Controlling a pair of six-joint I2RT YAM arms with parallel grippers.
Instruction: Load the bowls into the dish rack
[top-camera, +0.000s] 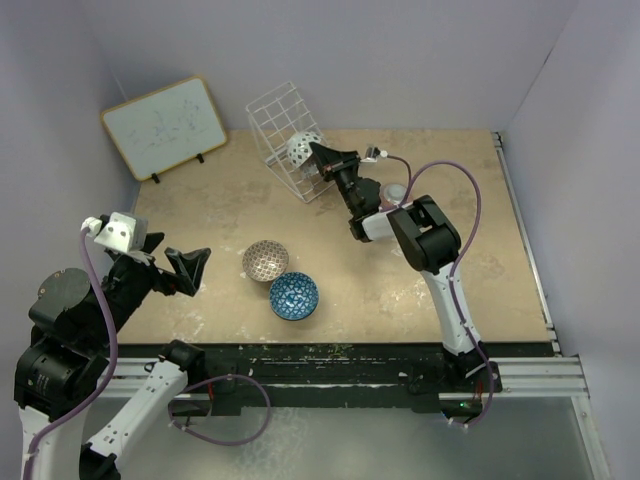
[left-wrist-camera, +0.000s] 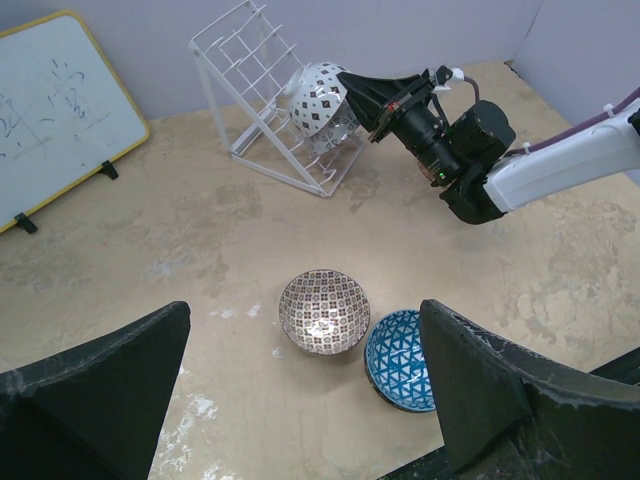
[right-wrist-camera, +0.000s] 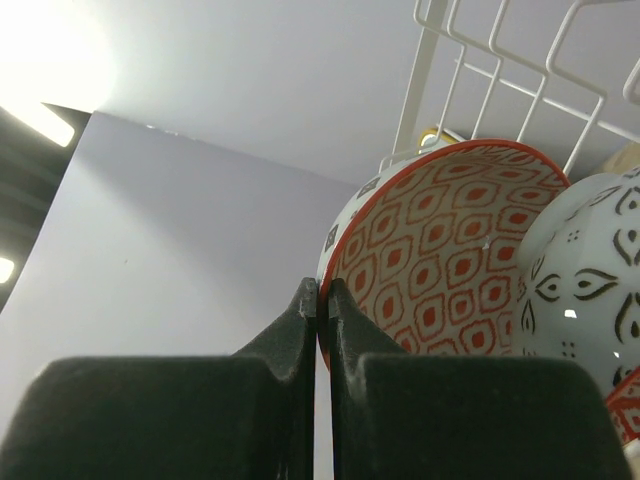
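Observation:
The white wire dish rack (top-camera: 277, 122) (left-wrist-camera: 238, 75) (right-wrist-camera: 470, 62) stands tilted at the back of the table. My right gripper (top-camera: 319, 152) (left-wrist-camera: 347, 79) (right-wrist-camera: 323, 291) is shut on the rim of a bowl (right-wrist-camera: 450, 250) with a red-orange pattern inside and a white outside (top-camera: 303, 148) (left-wrist-camera: 318, 97), held against the rack. Beside it in the right wrist view is another white bowl (right-wrist-camera: 585, 290) with black marks. A brown patterned bowl (top-camera: 265, 260) (left-wrist-camera: 325, 311) and a blue bowl (top-camera: 293, 295) (left-wrist-camera: 400, 358) sit side by side mid-table. My left gripper (top-camera: 190, 266) (left-wrist-camera: 305, 320) hovers open, left of them.
A wood-framed whiteboard (top-camera: 165, 125) (left-wrist-camera: 50, 110) leans at the back left, left of the rack. Purple walls close in the table on three sides. The right arm's forearm (top-camera: 430, 240) stretches over the table's right half.

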